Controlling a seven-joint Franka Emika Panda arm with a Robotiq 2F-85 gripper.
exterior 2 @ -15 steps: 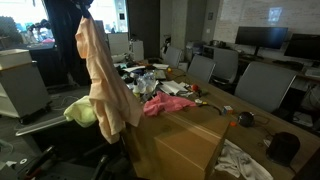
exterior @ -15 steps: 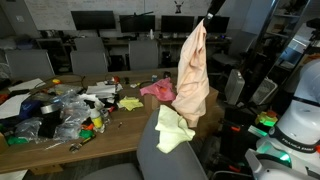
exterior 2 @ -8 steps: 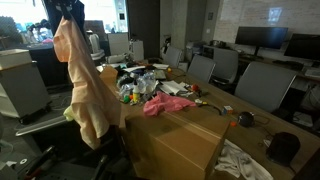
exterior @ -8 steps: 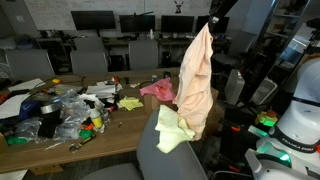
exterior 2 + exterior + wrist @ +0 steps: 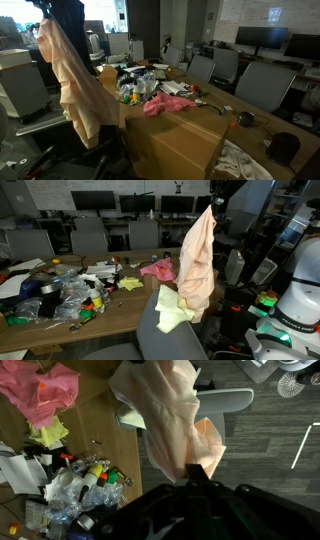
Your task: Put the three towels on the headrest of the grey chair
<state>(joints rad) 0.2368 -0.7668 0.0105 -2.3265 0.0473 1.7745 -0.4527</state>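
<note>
My gripper (image 5: 210, 202) is shut on a peach towel (image 5: 196, 265) and holds it high, so it hangs down beside the grey chair (image 5: 150, 335). The towel also shows in an exterior view (image 5: 75, 85) and in the wrist view (image 5: 172, 420), pinched at my fingertips (image 5: 197, 472). A yellow-green towel (image 5: 172, 310) lies on the chair's headrest, partly behind the hanging towel. A pink towel (image 5: 158, 270) lies on the wooden table (image 5: 120, 315); it also shows in an exterior view (image 5: 168, 104) and in the wrist view (image 5: 45, 390).
The table holds a heap of bottles, bags and small items (image 5: 65, 290) and a small yellow cloth (image 5: 130, 283). Office chairs (image 5: 262, 85) stand around it. A cardboard box (image 5: 185, 140) stands at the table's end. A white robot base (image 5: 295, 305) is close by.
My gripper has carried the hanging peach towel sideways, away from the table and over toward the chair; in one exterior view it now covers the yellow-green towel.
</note>
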